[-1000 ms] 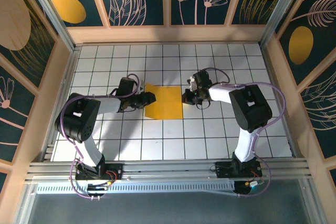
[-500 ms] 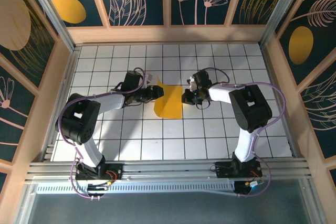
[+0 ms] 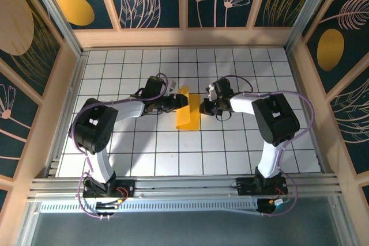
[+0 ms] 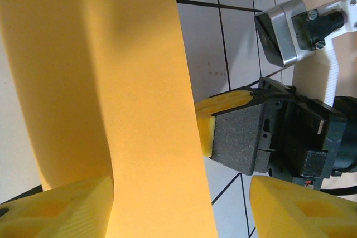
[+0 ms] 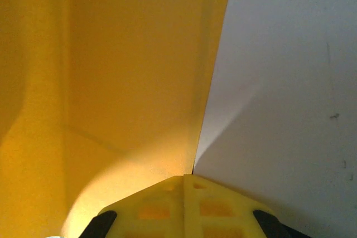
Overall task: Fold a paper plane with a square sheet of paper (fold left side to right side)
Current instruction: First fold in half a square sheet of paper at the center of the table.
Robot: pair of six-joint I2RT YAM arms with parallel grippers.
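Note:
The square sheet of paper (image 3: 187, 116) lies mid-table, its left side lifted and curled over toward the right. In the left wrist view the paper (image 4: 111, 82) is a tall orange band rising in front of the camera. My left gripper (image 3: 179, 101) hovers at the raised flap. Its jaws (image 4: 178, 210) stand apart, with the paper resting against the left finger (image 4: 56, 210) and a gap to the right one. My right gripper (image 3: 203, 108) is shut, its tips (image 5: 184, 181) pressed down at the sheet's right edge (image 5: 139, 82). Its yellow fingertip (image 4: 223, 112) also appears in the left wrist view.
The white gridded table (image 3: 230, 148) is boxed in by wooden walls (image 3: 184, 37) at the back and both sides. An aluminium rail (image 3: 184, 185) carrying the arm bases runs along the near edge.
My left gripper has swept right, carrying the sheet's left side up and over toward the right edge, and its jaws have widened. The right gripper has stayed put.

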